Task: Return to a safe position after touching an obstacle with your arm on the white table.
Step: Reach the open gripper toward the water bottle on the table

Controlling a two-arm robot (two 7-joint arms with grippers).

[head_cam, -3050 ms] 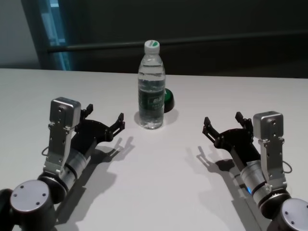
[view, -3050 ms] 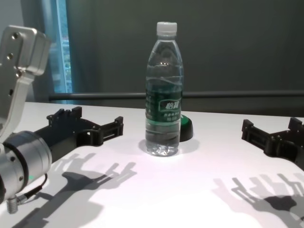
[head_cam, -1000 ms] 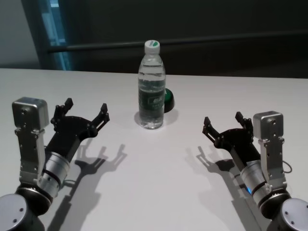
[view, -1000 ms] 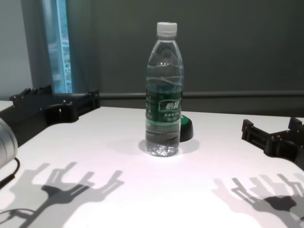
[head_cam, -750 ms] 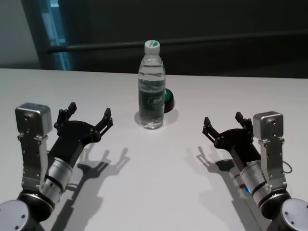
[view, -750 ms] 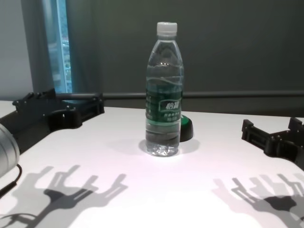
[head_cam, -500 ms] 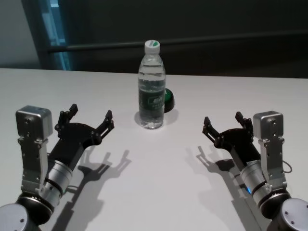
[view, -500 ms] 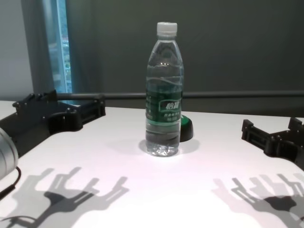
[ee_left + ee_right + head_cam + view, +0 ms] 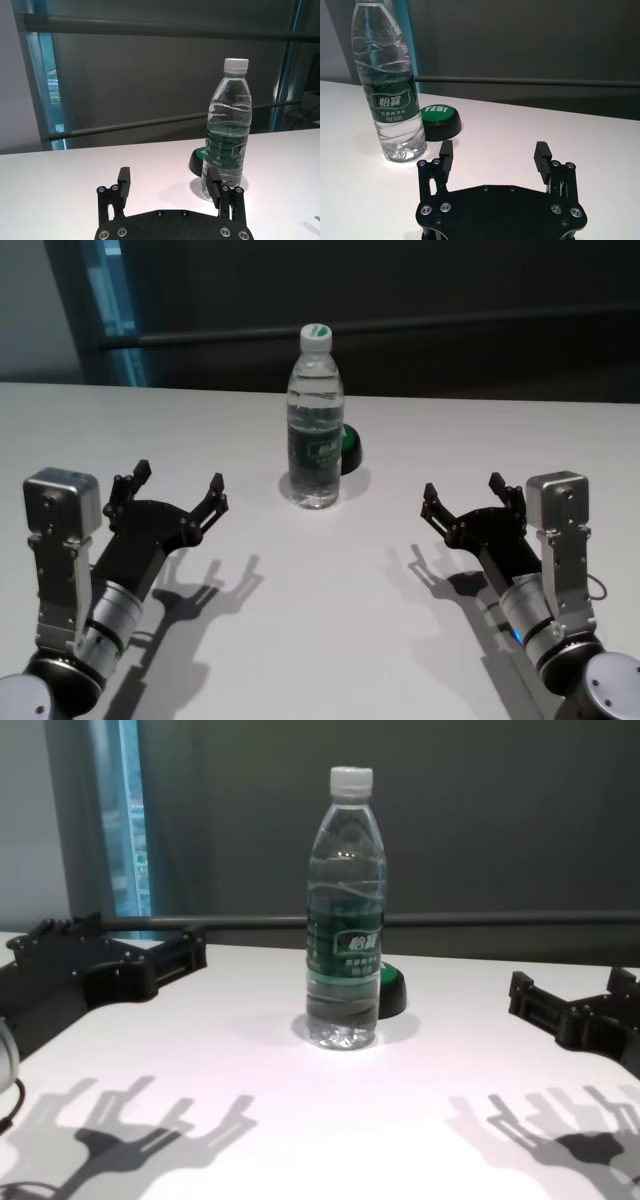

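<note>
Head view: the tall clear plastic water bottle [image 9: 316, 420] w/ white screw cap and dark green label stands upright on the broad white table [image 9: 330, 640], roughly centred and toward the far side. Our left end effector [image 9: 176, 495] sits low over the table w/ fingers spread wide, nothing between them; the bottle lies ahead of it and off to its right, a clear gap apart. Our right end effector [image 9: 468, 498] is parked on the other side, fingers likewise apart and empty. A low round green button on a black base [image 9: 350, 448] sits just behind the bottle, on its right.

Left wrist view: both black fingers [image 9: 123, 181] show w/ open space between; the bottle [image 9: 227, 130] stands beyond the fingertip on that side, base apparently past the tip, not touching as far as we can tell. Its long axis is vertical, so any sideways sweep toward it would meet its wall.

Right wrist view: fingers [image 9: 446, 154] wide apart, holding nothing; bottle [image 9: 387, 85] and green button [image 9: 440, 121] sit beyond and to one side, apart from the tips.

Chest view: the left end effector [image 9: 130, 955] is well left of the bottle [image 9: 345, 910]; the right [image 9: 575, 1010] sits at the frame's right edge.

We judge the left arm is the nearer, but only slightly; a safe retreat means pulling back and away from the bottle, i.e. toward our own left, never across it
</note>
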